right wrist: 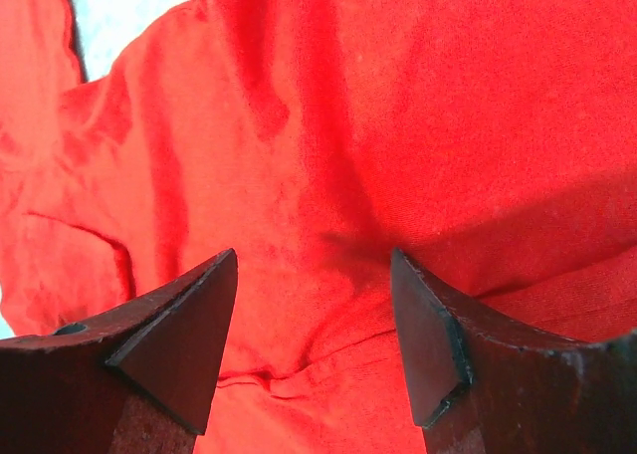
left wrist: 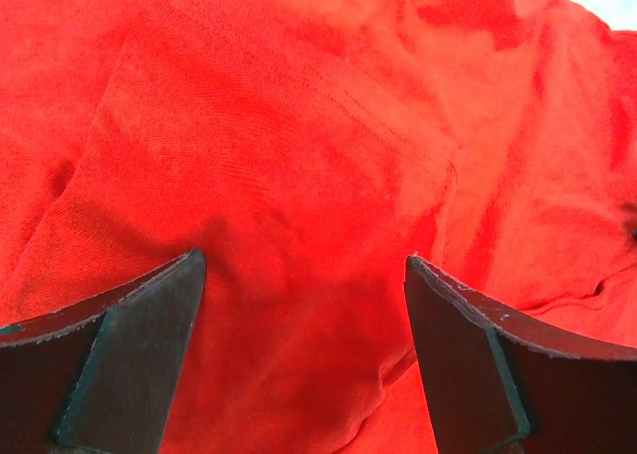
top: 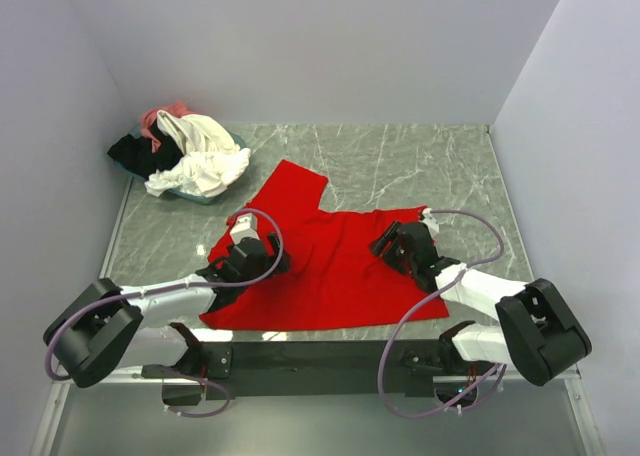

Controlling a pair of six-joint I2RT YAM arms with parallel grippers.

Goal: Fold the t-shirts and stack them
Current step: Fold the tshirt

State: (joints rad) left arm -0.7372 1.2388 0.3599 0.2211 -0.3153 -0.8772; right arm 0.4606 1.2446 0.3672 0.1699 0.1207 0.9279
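A bright red t-shirt (top: 330, 266) lies spread on the marble table, one sleeve pointing to the far left. My left gripper (top: 262, 261) hovers low over its left side, jaws wide open with red cloth (left wrist: 299, 225) and a folded edge showing between the fingers (left wrist: 149, 354). Over the shirt's right side my right gripper (top: 392, 248) is also open, with a cloth hem (right wrist: 318, 359) lying between its fingers (right wrist: 189, 335). Neither gripper holds anything. More t-shirts, cream-white (top: 205, 156), black (top: 132, 154) and pink (top: 160, 116), are heaped at the back left.
The heap of shirts rests in a teal-rimmed tray (top: 215, 196) in the back-left corner. Grey walls close the table on three sides. Bare marble (top: 420, 166) shows behind the red shirt. The arm bases and a dark rail (top: 320, 361) sit at the near edge.
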